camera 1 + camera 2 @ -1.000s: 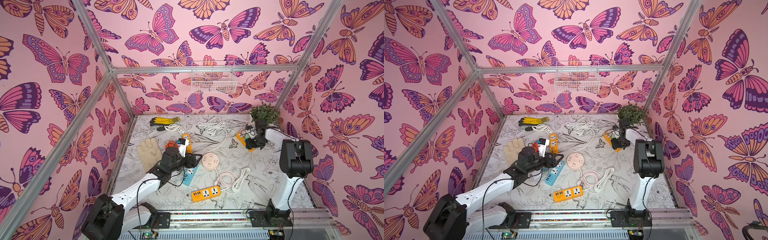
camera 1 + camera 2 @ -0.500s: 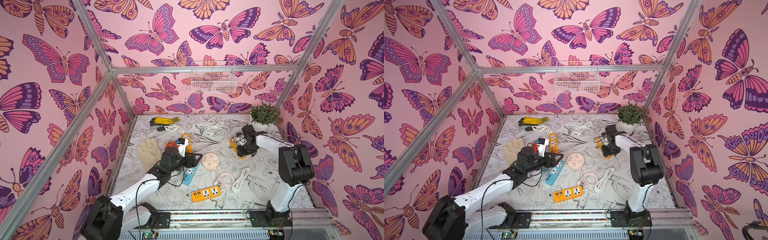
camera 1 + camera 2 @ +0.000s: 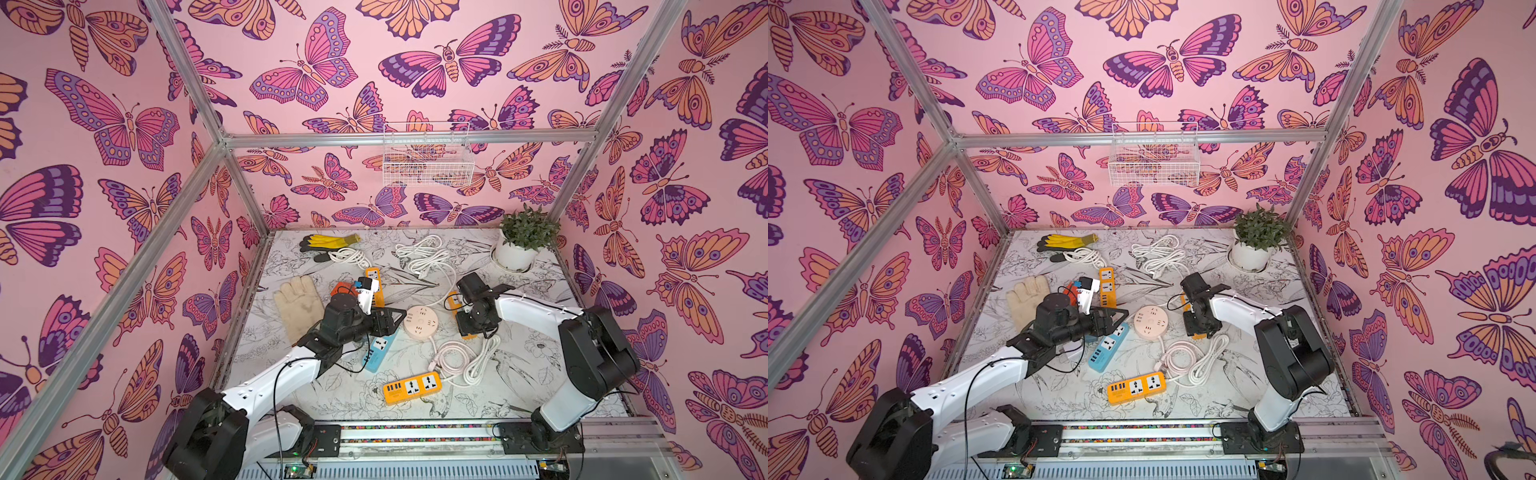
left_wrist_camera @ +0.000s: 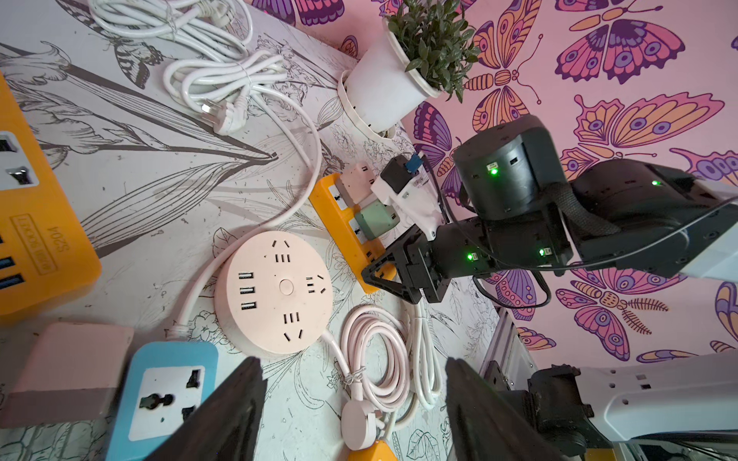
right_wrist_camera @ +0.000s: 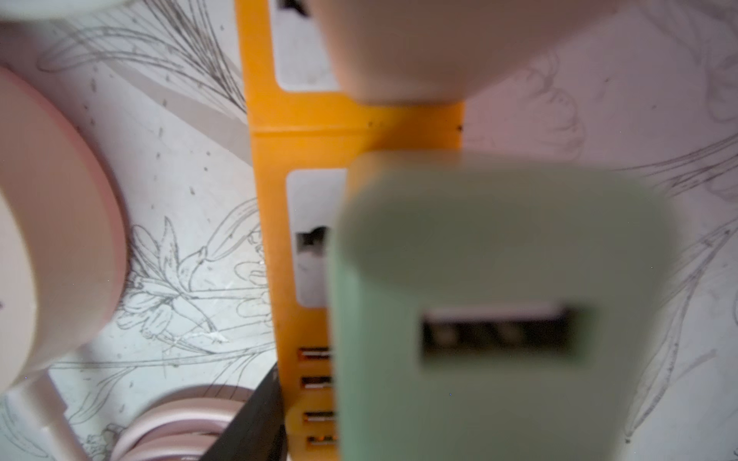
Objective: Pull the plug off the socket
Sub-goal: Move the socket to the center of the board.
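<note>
Butterfly walls (image 3: 124,124) are closing in a sketch-print table (image 3: 540,374), and I'm looking down at both arms coming off the near rail. The left arm (image 3: 270,374) is lying toward the middle; the right arm (image 3: 536,311) is bending in from the side. A plant (image 3: 528,228) is sitting in the far corner and a glove (image 3: 299,307) is lying flat near the left wall. White cords (image 3: 424,253) are bunched at the back, with a pink cord (image 3: 453,357) coiled nearer me. A blue strip (image 3: 376,349) is lying under the left wrist, a front strip (image 3: 411,386) is lying closest to the rail, and a round socket (image 3: 422,322) is sitting between the two grippers.

The left gripper (image 4: 351,361) is hanging above the table with its fingers spread wide, gripping nothing. The right gripper (image 3: 467,328) is pointing down over the USB end of the strip (image 5: 351,119), just beside the round socket. The green plug (image 5: 499,259) is sitting seated in that strip, next to a pink plug (image 4: 357,179). On the right wrist view it's filling the picture, blurred, USB port facing me. One dark finger (image 5: 255,415) is showing against the strip's edge; the other is hidden, so I can't tell how far those jaws are closed or whether they're touching the plug.
</note>
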You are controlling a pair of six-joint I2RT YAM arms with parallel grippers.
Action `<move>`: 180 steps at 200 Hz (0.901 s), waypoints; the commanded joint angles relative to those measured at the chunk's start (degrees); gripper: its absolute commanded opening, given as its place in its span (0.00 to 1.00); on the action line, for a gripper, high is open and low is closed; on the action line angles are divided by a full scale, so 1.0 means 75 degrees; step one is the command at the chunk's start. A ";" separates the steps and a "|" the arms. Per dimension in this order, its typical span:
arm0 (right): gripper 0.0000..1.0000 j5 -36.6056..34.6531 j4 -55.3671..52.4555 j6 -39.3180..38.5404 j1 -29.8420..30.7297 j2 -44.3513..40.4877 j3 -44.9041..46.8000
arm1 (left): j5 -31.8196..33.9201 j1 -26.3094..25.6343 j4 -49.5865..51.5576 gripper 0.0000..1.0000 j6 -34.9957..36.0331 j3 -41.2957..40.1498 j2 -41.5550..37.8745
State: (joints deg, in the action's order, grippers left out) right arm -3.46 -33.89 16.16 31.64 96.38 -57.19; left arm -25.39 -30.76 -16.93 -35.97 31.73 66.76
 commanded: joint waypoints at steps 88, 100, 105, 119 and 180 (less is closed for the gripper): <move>0.70 -0.0178 0.2534 0.0545 -0.0178 -0.5467 0.2567 | -0.0702 -0.1106 -0.1266 0.70 -0.0947 0.1038 0.2291; 0.78 0.0581 0.3327 0.1346 -0.0818 -0.6069 0.3259 | -0.0689 -0.1320 -0.1388 0.70 -0.1076 0.1229 0.2711; 0.78 0.1045 0.3589 0.1695 -0.1149 -0.6216 0.3496 | -0.0673 -0.1399 -0.1443 0.69 -0.1124 0.1300 0.2875; 0.77 0.2510 0.4046 0.2232 -0.2078 -0.6201 0.3780 | -0.0517 -0.1591 -0.1614 0.69 -0.1322 0.1448 0.3272; 0.62 0.3285 0.2214 0.0701 -0.2143 -0.3684 0.2125 | 0.0410 -0.2230 -0.1230 0.43 -0.1930 0.2272 0.4606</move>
State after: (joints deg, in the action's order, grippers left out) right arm 19.59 -13.54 25.80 14.48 66.22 -37.67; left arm -26.48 -46.28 -27.77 -48.12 46.22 99.04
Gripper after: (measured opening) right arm 0.623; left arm 0.464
